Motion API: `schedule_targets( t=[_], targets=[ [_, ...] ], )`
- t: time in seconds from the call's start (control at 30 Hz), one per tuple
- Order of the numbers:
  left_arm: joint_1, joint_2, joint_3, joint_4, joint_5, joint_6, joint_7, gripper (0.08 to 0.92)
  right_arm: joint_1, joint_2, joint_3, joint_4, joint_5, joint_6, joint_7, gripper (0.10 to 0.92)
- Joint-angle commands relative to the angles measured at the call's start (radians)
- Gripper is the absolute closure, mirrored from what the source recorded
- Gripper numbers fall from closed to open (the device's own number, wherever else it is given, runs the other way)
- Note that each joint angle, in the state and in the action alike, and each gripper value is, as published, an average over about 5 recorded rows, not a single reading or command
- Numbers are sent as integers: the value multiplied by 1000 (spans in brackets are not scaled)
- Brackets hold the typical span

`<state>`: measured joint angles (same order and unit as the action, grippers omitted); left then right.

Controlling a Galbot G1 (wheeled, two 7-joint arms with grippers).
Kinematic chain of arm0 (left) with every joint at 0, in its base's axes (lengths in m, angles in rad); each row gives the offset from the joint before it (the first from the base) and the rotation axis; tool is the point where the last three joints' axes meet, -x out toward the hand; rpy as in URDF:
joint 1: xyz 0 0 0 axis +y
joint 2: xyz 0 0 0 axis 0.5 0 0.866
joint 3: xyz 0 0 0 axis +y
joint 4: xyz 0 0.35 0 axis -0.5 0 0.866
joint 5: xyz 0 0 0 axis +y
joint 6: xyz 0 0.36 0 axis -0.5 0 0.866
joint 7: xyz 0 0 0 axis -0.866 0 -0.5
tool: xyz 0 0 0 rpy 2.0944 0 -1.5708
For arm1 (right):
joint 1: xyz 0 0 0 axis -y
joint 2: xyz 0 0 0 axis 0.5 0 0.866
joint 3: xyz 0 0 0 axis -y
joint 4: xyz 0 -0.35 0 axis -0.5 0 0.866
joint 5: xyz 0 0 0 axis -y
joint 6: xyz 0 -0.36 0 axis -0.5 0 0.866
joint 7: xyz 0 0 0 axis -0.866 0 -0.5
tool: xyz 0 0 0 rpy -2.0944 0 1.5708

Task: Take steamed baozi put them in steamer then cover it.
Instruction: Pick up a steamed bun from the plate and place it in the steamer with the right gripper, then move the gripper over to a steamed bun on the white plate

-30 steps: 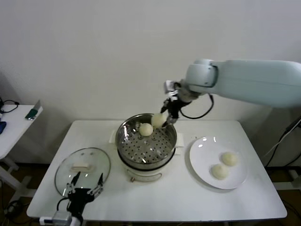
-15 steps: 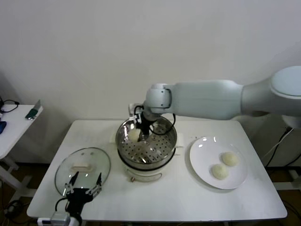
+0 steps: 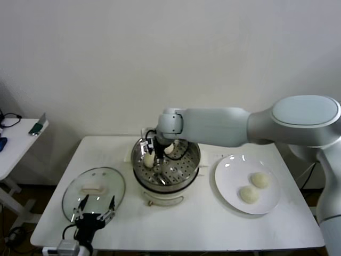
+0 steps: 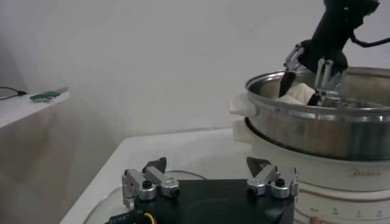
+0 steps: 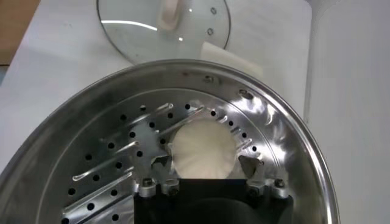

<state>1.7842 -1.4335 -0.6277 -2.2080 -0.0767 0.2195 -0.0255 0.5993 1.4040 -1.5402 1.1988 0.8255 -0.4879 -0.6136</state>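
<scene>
The right gripper [image 3: 151, 158] reaches down inside the steamer [image 3: 165, 166], at the left side of its perforated basket near the centre of the head view. Its fingers [image 5: 159, 163] sit wide on either side of 1 steamed baozi [image 5: 202, 153], releasing it; in the right wrist view the bun lies squarely between the 2 fingertips, resting low on the steel floor. The bun is round, smooth and cream-white, with no long axis or facing that can be told. A 2nd baozi [image 3: 169, 150] lies just behind the gripper in the basket. 2 more buns [image 3: 254, 187] rest on the white plate [image 3: 230, 181] at the right of the head view. The cover [image 3: 94, 190], clear glass with a cream handle, lies flat on the worktop [image 3: 202, 224] at lower left. The left gripper [image 3: 95, 210] hovers at the cover's near edge, fingers spread wide and holding nothing.
</scene>
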Motion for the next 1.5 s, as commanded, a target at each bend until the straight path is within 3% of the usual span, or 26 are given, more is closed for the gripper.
schedule_targets(
  t=[0.03, 0.17, 0.37, 0.53, 0.73, 1.03, 1.5],
  targets=[
    [0, 0, 0, 0, 1, 1, 0, 177, 5, -15, 9, 1, -17, 29, -24, 206],
    [1, -2, 0, -5, 3, 3, 1, 177, 140, -119, -16, 82, 14, 109, -134, 203],
    [4, -2, 3, -18, 6, 10, 5, 177, 380, -392, -191, 234, 25, 198, -293, 202],
    [2, -1, 9, -18, 8, 12, 6, 177, 466, -614, -365, 390, -89, 203, -293, 203],
    [-2, -3, 15, -19, 13, 13, 6, 177, 340, -809, -412, 441, -273, 191, -256, 203],
    [5, -18, 26, -19, 34, 10, 6, 177, 64, -885, -259, 392, -425, 146, -207, 203],
    [20, -25, 29, -19, 41, 6, 3, 177, -191, -826, -19, 232, -479, 108, -168, 203]
  ],
)
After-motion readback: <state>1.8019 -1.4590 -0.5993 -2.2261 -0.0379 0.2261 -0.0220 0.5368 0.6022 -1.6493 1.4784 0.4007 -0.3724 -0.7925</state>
